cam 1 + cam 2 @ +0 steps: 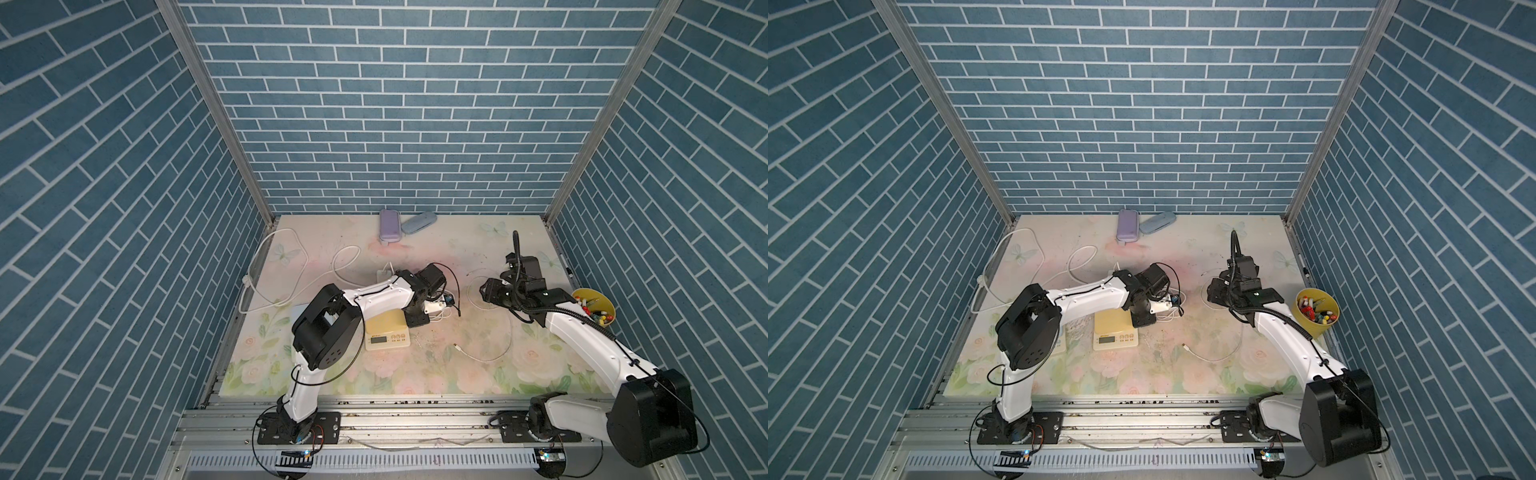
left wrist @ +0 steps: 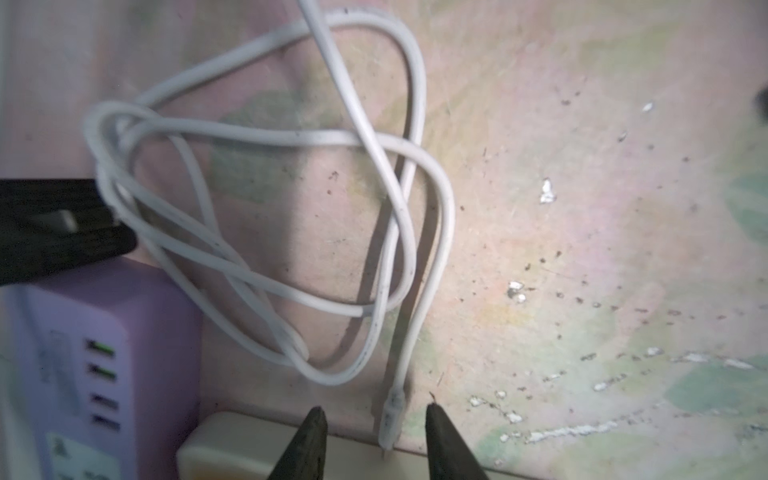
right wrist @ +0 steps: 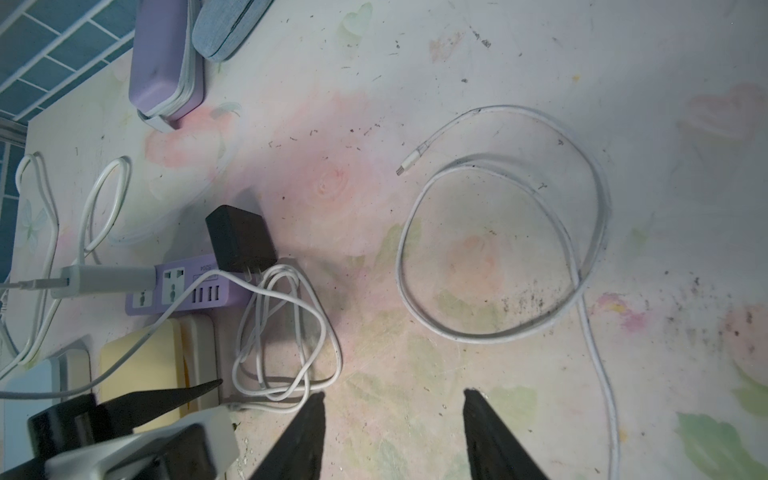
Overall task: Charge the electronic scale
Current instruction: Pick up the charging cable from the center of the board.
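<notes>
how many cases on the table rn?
2. A purple case lies at the back edge of the table by the wall. A blue-grey case lies angled right beside it, apparently touching. The arms cover part of the surface, so another could be hidden.

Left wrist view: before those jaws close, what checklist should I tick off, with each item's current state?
1. The cable plug sits between the left jaws: ok, with a gap on each side.
2. The left jaws are open: ok.
3. The plug tip is seated in the electronic scale: cannot tell. It meets the scale's edge at the picture's border.
4. The black adapter is in a socket of the power strip: not ok. It lies at the strip's end, in no socket.
5. The right jaws are out of the way: ok. They are open and hold nothing.
</notes>
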Controlling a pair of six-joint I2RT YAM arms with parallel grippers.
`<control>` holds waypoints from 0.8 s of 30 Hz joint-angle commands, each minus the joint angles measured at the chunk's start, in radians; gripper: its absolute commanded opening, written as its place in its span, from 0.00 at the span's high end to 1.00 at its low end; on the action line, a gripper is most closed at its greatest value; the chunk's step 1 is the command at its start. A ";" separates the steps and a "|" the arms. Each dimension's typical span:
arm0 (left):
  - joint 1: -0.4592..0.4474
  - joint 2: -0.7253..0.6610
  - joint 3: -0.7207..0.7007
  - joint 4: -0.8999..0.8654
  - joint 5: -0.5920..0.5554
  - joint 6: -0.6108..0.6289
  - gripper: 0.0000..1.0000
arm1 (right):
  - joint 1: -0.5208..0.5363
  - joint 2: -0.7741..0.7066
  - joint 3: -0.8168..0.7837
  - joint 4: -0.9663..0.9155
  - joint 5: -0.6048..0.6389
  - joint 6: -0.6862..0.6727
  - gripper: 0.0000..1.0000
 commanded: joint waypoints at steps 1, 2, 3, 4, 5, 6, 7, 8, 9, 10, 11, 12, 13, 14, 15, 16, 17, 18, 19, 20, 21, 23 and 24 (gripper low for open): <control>0.014 0.019 0.021 -0.086 0.030 0.040 0.60 | -0.004 0.005 0.044 0.007 -0.028 -0.060 0.46; 0.017 0.020 0.017 -0.089 0.038 0.045 0.62 | -0.005 0.008 0.051 0.002 -0.023 -0.070 0.46; 0.019 0.023 0.016 -0.093 0.048 0.051 0.64 | -0.004 0.011 0.060 -0.002 -0.018 -0.079 0.46; 0.019 0.029 0.015 -0.097 0.049 0.053 0.67 | -0.006 0.014 0.068 -0.005 -0.016 -0.086 0.46; 0.019 0.037 0.017 -0.106 0.050 0.059 0.71 | -0.005 0.018 0.077 -0.012 -0.014 -0.095 0.46; 0.020 0.046 0.021 -0.116 0.054 0.063 0.80 | -0.006 0.022 0.084 -0.017 -0.010 -0.102 0.46; 0.020 0.050 0.024 -0.122 0.057 0.066 0.88 | -0.008 0.024 0.090 -0.023 -0.005 -0.106 0.46; 0.020 0.050 0.028 -0.124 0.067 0.071 0.97 | -0.008 0.021 0.097 -0.028 -0.003 -0.110 0.46; 0.020 0.044 0.029 -0.124 0.084 0.078 1.00 | -0.007 0.016 0.101 -0.033 -0.002 -0.115 0.47; 0.020 0.036 0.028 -0.122 0.099 0.084 1.00 | -0.007 0.007 0.101 -0.034 -0.003 -0.119 0.47; 0.020 0.020 0.031 -0.119 0.114 0.089 1.00 | -0.008 -0.007 0.099 -0.031 -0.007 -0.126 0.47; 0.020 0.001 0.034 -0.115 0.126 0.091 1.00 | -0.008 -0.025 0.092 -0.027 -0.013 -0.130 0.47; 0.020 -0.015 0.040 -0.116 0.136 0.094 1.00 | -0.007 -0.040 0.086 -0.023 -0.017 -0.131 0.47; 0.020 -0.036 0.048 -0.120 0.147 0.099 1.00 | -0.008 -0.058 0.076 -0.016 -0.028 -0.133 0.47; 0.020 -0.059 0.061 -0.128 0.161 0.101 1.00 | -0.007 -0.078 0.063 -0.004 -0.056 -0.144 0.47; 0.020 -0.073 0.074 -0.141 0.175 0.105 1.00 | -0.008 -0.092 0.053 0.003 -0.090 -0.160 0.47; 0.020 -0.092 0.091 -0.161 0.200 0.111 1.00 | -0.004 -0.108 0.042 0.008 -0.133 -0.181 0.47; 0.020 -0.107 0.111 -0.189 0.221 0.120 1.00 | 0.001 -0.130 0.026 0.016 -0.186 -0.215 0.48; 0.020 -0.120 0.126 -0.216 0.237 0.129 1.00 | 0.011 -0.151 0.007 0.027 -0.218 -0.251 0.48; 0.021 -0.133 0.144 -0.257 0.259 0.146 1.00 | 0.033 -0.187 -0.020 0.038 -0.228 -0.307 0.49; 0.023 -0.144 0.164 -0.299 0.281 0.155 1.00 | 0.062 -0.231 -0.049 0.043 -0.224 -0.373 0.49; 0.034 -0.170 0.180 -0.359 0.350 0.156 1.00 | 0.131 -0.329 -0.105 0.055 -0.197 -0.501 0.50; 0.045 -0.188 0.173 -0.375 0.392 0.156 1.00 | 0.175 -0.382 -0.143 0.074 -0.174 -0.577 0.50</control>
